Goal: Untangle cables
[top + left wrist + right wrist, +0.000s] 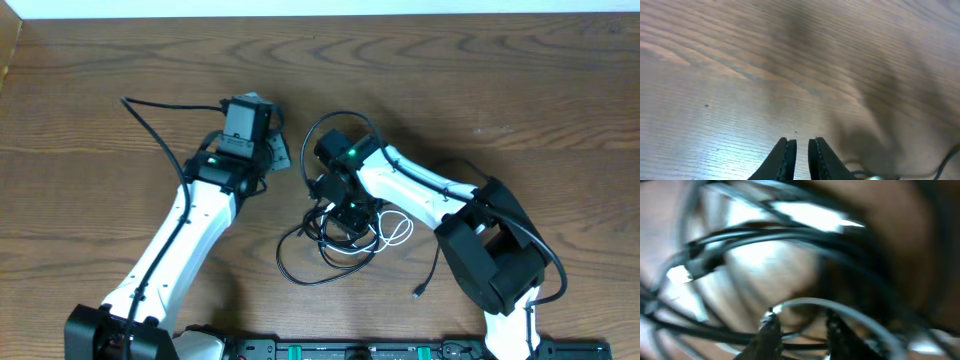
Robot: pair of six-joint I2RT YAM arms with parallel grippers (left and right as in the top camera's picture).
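Observation:
The cables [335,240] lie in a loose tangle of black loops at the table's centre front. A white cord loop [396,230] lies on its right, and a loose black end with a plug [418,292] trails further right. My right gripper [352,215] points down into the tangle. In the right wrist view its fingers [802,330] are apart, with black strands [765,235] and a pale cord [840,307] blurred between and around them. My left gripper [272,150] is left of the tangle, apart from it. Its fingers [801,150] are nearly together and hold nothing.
The wooden table [520,90] stretches behind and to both sides. A thick black arm wire [150,110] arcs off the left arm. A black rail [400,350] runs along the front edge. A thin dark strand [946,162] crosses the left wrist view's lower right corner.

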